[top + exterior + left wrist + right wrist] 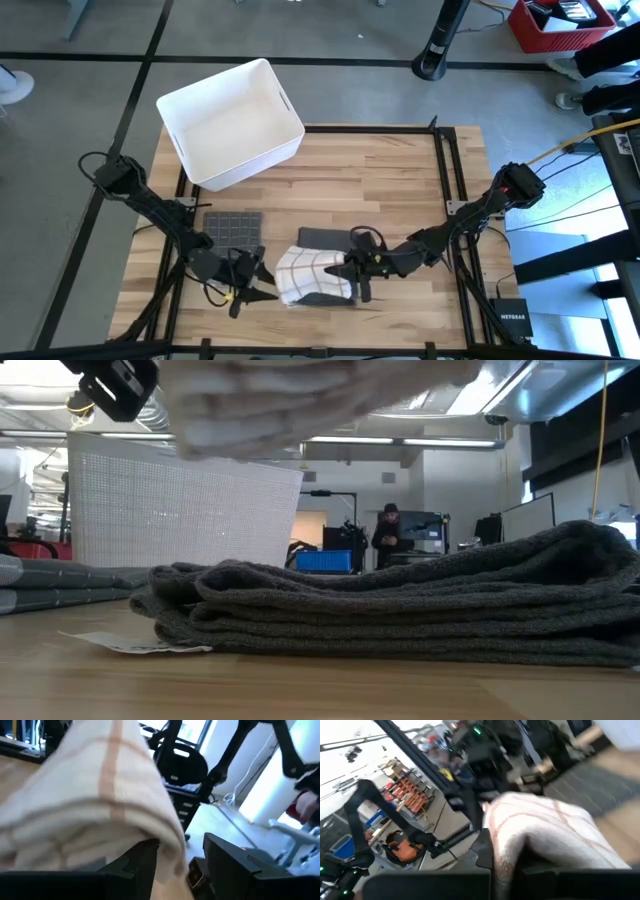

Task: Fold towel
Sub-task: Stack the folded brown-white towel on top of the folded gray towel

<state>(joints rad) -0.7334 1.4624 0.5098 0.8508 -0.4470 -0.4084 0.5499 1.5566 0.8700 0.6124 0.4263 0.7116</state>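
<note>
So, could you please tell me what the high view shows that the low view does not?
Only the high view shows both arms, the left gripper and right gripper at opposite sides of the checked towel. Only the low view shows a person's upper body in the room behind. Both show the white bin, the wooden table and the dark grey towel beneath the checked one.

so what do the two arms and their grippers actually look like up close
Both arms are dark, nearly black, built of slim jointed links with chunkier joint housings. The left gripper has two flat, angular black fingers and a bit of yellow by its wrist. The right gripper is equally dark, and a small red light glows at that arm's shoulder joint. Black cables trail beside each base.
</note>
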